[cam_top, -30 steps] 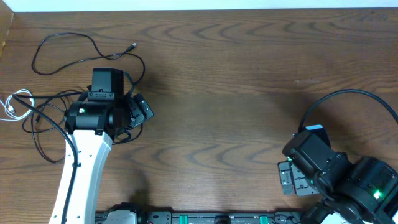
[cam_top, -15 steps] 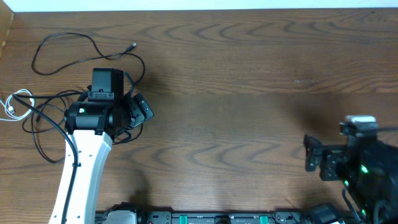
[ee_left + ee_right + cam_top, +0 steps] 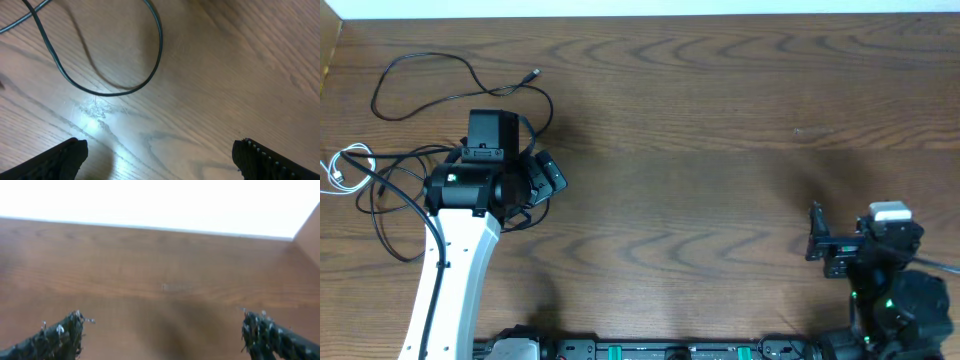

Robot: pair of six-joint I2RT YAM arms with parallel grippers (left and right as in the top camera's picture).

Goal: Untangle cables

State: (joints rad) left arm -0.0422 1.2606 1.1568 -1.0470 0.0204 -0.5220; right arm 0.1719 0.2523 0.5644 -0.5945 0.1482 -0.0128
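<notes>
1. Cables lie far left on the counter (image 3: pixel 720 120). The black cables (image 3: pixel 533 75) are in loose loops, and the white cable (image 3: pixel 342 168) is bunched at the edge.
2. Left hand (image 3: pixel 159 159) hovers over a black loop, wide open and empty. We judge it's lining up a pick.
3. Right hand (image 3: pixel 160 335) is wide open and empty, well apart at the right. Nothing blocks.

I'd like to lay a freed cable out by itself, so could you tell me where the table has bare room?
The wooden table is bare across its middle, from the left gripper to the right gripper. The left end is crowded: two thin black cables and a short white cable lie looped around the left arm.
</notes>
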